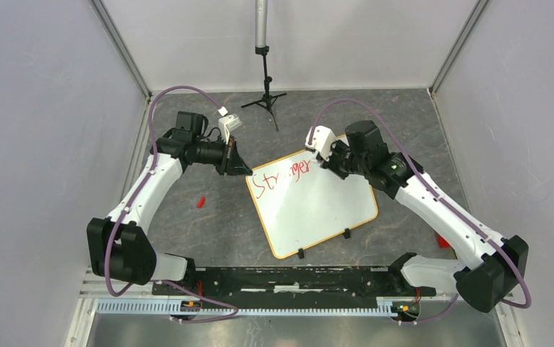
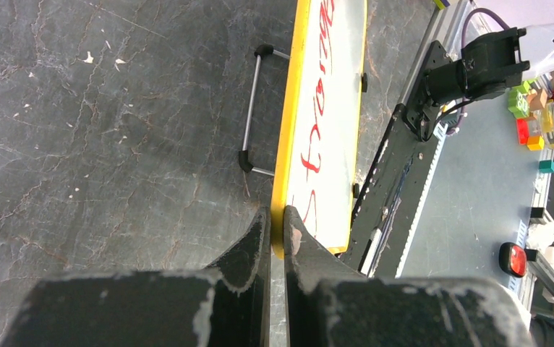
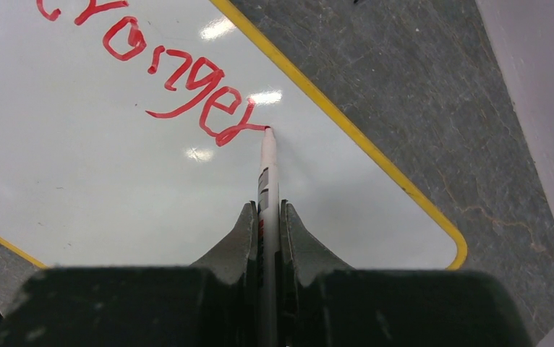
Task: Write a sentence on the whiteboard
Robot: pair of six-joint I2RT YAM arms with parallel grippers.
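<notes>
The whiteboard (image 1: 317, 206) lies tilted on the grey table, orange-framed, with two black clip feet at its near edge. One row of red writing (image 1: 281, 177) reads "Stronger" along its far edge; it also shows in the right wrist view (image 3: 180, 79). My left gripper (image 1: 244, 170) is shut on the board's far left corner, the yellow frame (image 2: 283, 181) between its jaws. My right gripper (image 1: 326, 160) is shut on a white marker (image 3: 267, 181), whose red tip touches the board at the end of the last letter.
A small red cap (image 1: 201, 202) lies on the table left of the board. A black tripod with a grey pole (image 1: 263, 72) stands at the back. Another red object (image 1: 442, 241) lies under the right arm. Grey walls close in both sides.
</notes>
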